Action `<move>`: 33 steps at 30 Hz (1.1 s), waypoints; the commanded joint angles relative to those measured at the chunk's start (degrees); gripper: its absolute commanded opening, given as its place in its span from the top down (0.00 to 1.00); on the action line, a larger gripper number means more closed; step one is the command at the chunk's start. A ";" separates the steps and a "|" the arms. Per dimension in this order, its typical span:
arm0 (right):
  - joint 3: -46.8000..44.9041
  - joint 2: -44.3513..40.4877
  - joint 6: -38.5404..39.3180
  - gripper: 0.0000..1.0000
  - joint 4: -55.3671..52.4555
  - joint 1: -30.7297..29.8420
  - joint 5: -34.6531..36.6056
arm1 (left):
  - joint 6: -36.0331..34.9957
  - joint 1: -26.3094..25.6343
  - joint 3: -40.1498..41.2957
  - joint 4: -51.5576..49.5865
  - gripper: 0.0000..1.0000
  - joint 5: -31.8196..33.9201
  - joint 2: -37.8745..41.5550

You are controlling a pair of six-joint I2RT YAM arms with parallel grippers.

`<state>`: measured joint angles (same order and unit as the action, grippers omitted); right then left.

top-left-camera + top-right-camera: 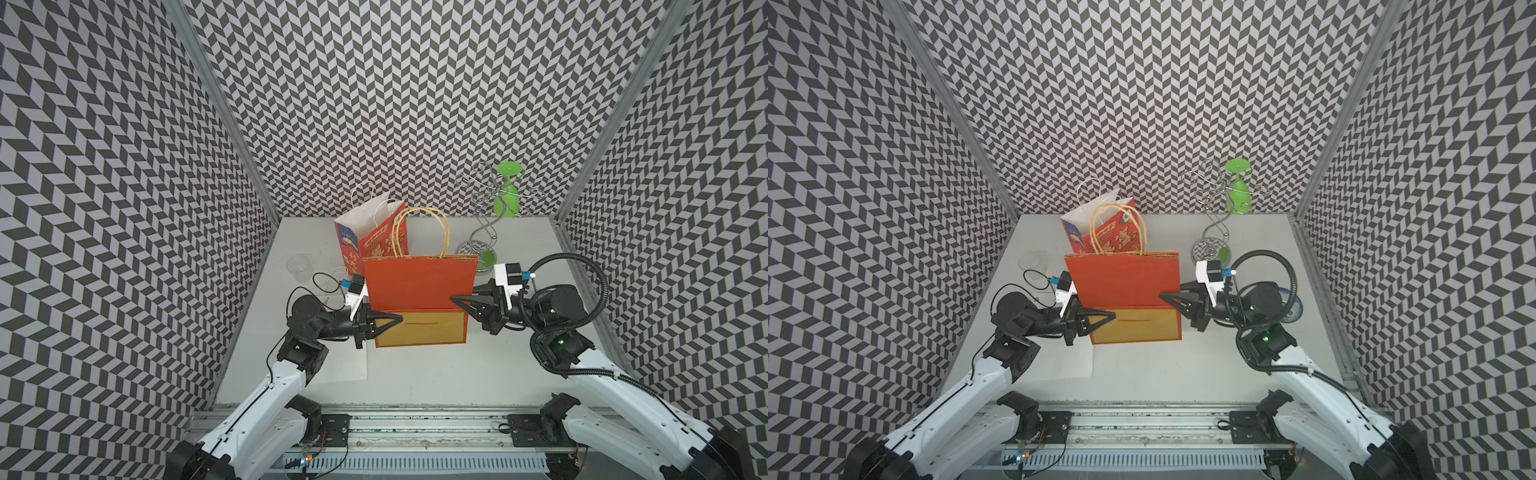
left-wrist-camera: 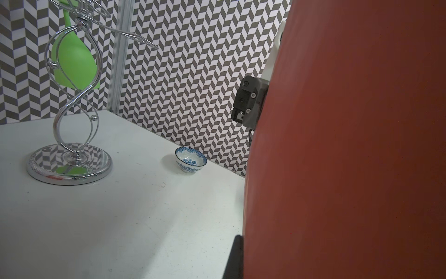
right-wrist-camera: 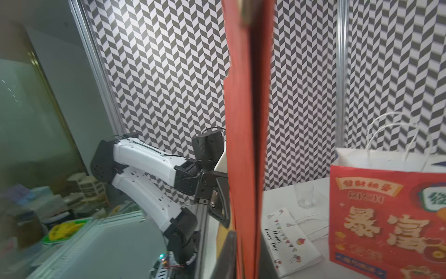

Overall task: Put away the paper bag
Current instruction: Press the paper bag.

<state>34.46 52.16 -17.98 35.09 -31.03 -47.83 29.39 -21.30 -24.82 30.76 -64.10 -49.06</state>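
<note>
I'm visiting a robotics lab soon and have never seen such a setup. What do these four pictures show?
Two white robot arms work over a white table. Two pictures look down from one overhead stereo camera; the other two come from a camera on each arm's wrist. A flattened red paper bag is held upright between the arms: the left gripper is shut on one side edge, and the right gripper is at the opposite edge, though I cannot tell whether it has clamped. Behind it stands a printed gift bag; a white bag lies flat near a clear glass. A chrome rack holds a hanging green goblet, and a small blue-and-white bowl sits by the wall.
</note>
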 commanded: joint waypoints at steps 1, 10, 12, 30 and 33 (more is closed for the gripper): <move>1.46 -0.65 -1.63 0.81 7.45 -0.26 3.57 | -1.50 -0.15 1.39 -1.52 1.00 0.55 0.48; 2.60 -0.08 -1.01 0.98 8.41 -0.29 2.78 | -2.82 -0.08 2.41 -2.53 1.00 0.55 -0.68; 2.63 -0.30 -1.14 0.85 8.17 -0.27 3.58 | -3.04 -0.10 2.49 -2.59 1.00 0.51 -0.86; 3.59 -1.47 -0.57 0.83 9.38 -0.27 3.74 | -4.60 -0.07 3.79 -3.76 1.00 0.37 -1.84; 3.84 -1.53 -0.39 0.94 9.74 -0.28 3.08 | -4.78 -0.09 4.00 -3.94 1.00 0.33 -1.83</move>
<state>36.32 51.66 -18.48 40.86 -31.07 -44.51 25.45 -21.32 -21.21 27.68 -63.88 -50.94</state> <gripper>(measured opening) 0.067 0.054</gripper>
